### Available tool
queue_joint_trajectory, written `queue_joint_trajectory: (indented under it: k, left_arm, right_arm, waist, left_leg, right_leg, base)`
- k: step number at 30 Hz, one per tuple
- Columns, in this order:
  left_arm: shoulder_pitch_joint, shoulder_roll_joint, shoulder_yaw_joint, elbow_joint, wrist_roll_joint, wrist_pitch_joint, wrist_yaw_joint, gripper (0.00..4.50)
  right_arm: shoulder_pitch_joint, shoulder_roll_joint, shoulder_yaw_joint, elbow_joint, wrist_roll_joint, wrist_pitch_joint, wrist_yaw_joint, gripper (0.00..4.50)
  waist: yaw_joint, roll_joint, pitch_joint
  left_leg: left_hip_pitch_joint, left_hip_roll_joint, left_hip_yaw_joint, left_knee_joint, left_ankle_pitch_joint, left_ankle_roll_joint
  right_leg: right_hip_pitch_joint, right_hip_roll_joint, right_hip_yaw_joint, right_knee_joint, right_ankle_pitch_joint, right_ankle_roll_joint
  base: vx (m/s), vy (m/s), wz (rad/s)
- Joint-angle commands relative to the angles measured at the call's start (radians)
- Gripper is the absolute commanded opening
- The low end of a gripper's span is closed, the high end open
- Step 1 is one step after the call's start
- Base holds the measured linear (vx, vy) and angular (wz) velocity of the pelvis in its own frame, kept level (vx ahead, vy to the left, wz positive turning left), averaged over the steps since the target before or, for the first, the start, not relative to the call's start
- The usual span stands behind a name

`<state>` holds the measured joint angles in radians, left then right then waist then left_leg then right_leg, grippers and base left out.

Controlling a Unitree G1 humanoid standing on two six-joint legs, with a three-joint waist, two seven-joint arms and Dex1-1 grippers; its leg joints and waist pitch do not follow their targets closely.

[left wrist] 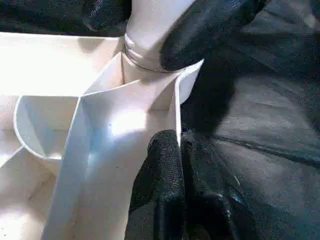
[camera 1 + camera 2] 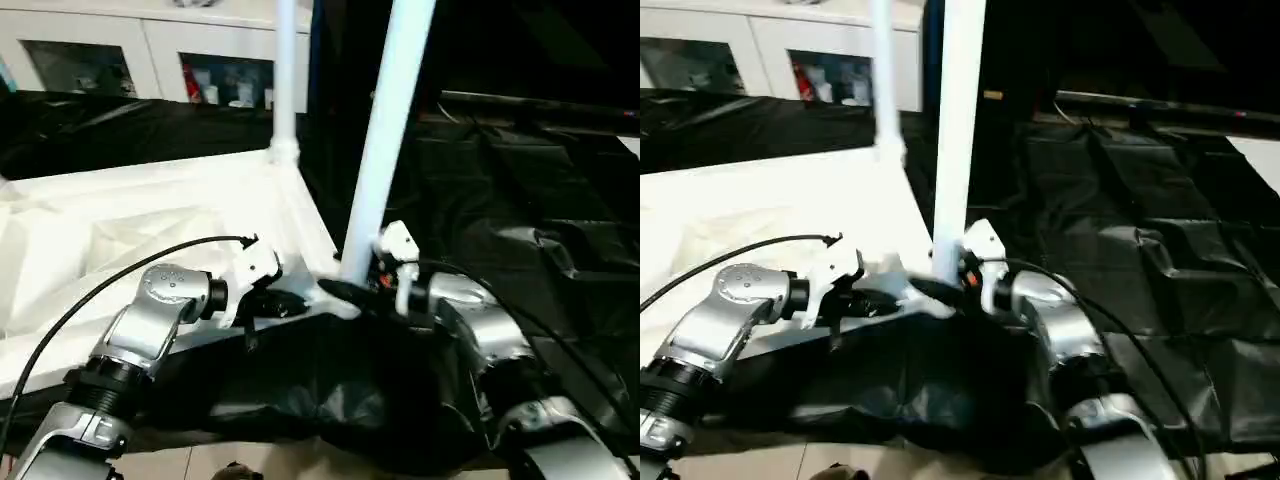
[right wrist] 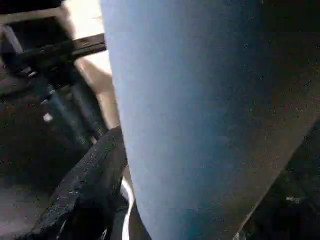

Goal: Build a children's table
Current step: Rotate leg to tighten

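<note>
The white tabletop (image 2: pixel 150 220) lies upside down on a black sheet, ribs facing up. One white leg (image 2: pixel 285 70) stands in the far corner socket. A second leg (image 2: pixel 385 140) stands in the near corner socket, leaning slightly. My right gripper (image 2: pixel 352 288) is at the foot of that near leg, a black finger on each side of it. In the right wrist view a small gap shows between one finger (image 3: pixel 90 190) and the leg. My left gripper (image 2: pixel 262 303) is pinched on the thin rim wall (image 1: pixel 176 110) right beside that socket.
A white cabinet (image 2: pixel 150 60) with glass doors stands behind the tabletop. Crinkled black sheeting (image 2: pixel 520 200) covers the surface to the right and drapes over the front edge. A black cable (image 2: pixel 130 270) arcs over my left forearm.
</note>
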<state>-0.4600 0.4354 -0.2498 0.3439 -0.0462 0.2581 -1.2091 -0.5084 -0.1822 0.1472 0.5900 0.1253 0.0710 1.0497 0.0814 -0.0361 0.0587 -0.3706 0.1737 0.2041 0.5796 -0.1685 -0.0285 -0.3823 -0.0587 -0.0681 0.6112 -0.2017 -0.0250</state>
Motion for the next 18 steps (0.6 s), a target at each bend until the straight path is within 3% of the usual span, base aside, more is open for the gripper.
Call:
queue_joint_trajectory:
  k: [1,7,11,16,18]
  left_arm:
    - [-0.007,-0.006,-0.045,-0.046,-0.023,-0.016,-0.065,0.0]
    - [-0.005,0.02,-0.063,-0.055,-0.038,-0.008,-0.121,0.0]
    - [-0.003,0.033,-0.072,-0.059,-0.038,0.001,-0.146,0.0]
    - [0.0,0.035,-0.073,-0.061,-0.037,0.006,-0.147,0.0]
    - [-0.009,0.008,-0.055,-0.044,-0.031,0.006,-0.08,0.0]
  right_arm:
    - [0.019,-0.006,0.06,-0.016,-0.004,0.033,0.062,2.93]
    - [0.03,-0.037,0.086,-0.04,-0.003,0.048,0.104,2.32]
    - [0.035,-0.055,0.105,-0.05,-0.021,0.042,0.143,2.2]
    - [0.038,-0.047,0.096,-0.051,-0.01,0.056,0.141,2.07]
    - [0.032,-0.015,0.059,-0.043,0.021,0.085,0.082,2.06]
  waist:
    - [0.0,0.019,-0.058]
    - [0.008,0.02,-0.06]
    - [0.008,0.018,-0.06]
    - [0.008,0.015,-0.06]
    - [0.008,0.015,-0.059]
  left_leg:
    - [0.028,0.078,-0.038,-0.075,-0.289,-0.018]
    - [0.027,0.077,-0.037,-0.074,-0.269,-0.019]
    - [0.028,0.076,-0.037,-0.073,-0.271,-0.018]
    - [0.027,0.077,-0.038,-0.073,-0.266,-0.017]
    - [0.028,0.077,-0.038,-0.073,-0.268,-0.015]
  right_leg:
    - [0.029,-0.103,0.064,-0.079,-0.233,-0.214]
    - [0.029,-0.101,0.063,-0.073,-0.188,-0.225]
    - [0.03,-0.103,0.063,-0.074,-0.205,-0.221]
    - [0.029,-0.104,0.064,-0.075,-0.22,-0.218]
    - [0.028,-0.104,0.063,-0.076,-0.221,-0.22]
  base:
    - [0.0,0.0,0.0]
    - [0.0,0.0,0.0]
    - [0.0,0.0,0.0]
    - [0.0,0.0,0.0]
    - [0.0,0.0,0.0]
